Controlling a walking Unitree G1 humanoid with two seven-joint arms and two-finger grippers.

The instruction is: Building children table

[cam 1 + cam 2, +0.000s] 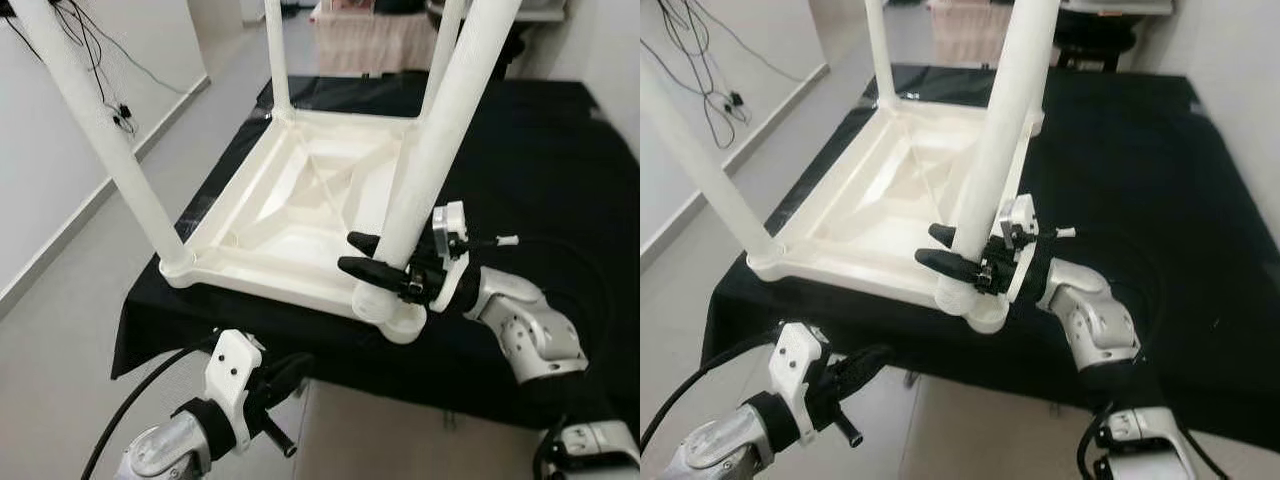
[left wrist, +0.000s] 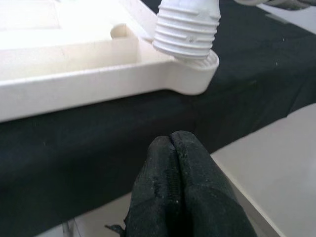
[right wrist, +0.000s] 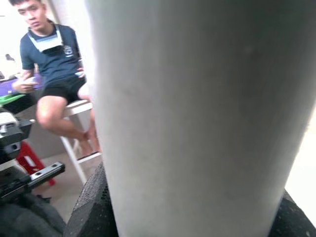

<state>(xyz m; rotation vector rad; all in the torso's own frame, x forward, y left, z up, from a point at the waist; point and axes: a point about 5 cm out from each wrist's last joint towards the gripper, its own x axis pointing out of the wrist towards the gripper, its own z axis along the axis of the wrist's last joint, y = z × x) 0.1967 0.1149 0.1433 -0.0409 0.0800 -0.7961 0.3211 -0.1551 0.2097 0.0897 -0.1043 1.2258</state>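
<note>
A white plastic children's table (image 1: 300,210) lies upside down on a black-covered table (image 1: 540,170), its legs pointing up. My right gripper (image 1: 352,252) is shut on the near right leg (image 1: 440,150) just above its corner socket (image 1: 395,315), one black finger on each side. In the right wrist view that leg (image 3: 197,113) stands between the pads. The left wrist view has the leg's ribbed threaded end (image 2: 187,29) tilted above the socket. My left gripper (image 1: 295,370) hangs below the table's front edge, shut on nothing, its fingers (image 2: 172,148) pressed together.
Three more legs stand at the near left (image 1: 110,150), far left (image 1: 278,60) and far right (image 1: 445,50) corners. Black cables (image 1: 100,60) hang on the wall at left. A person (image 3: 49,64) sits on a white stool beyond the table. Grey floor (image 1: 90,260) lies left.
</note>
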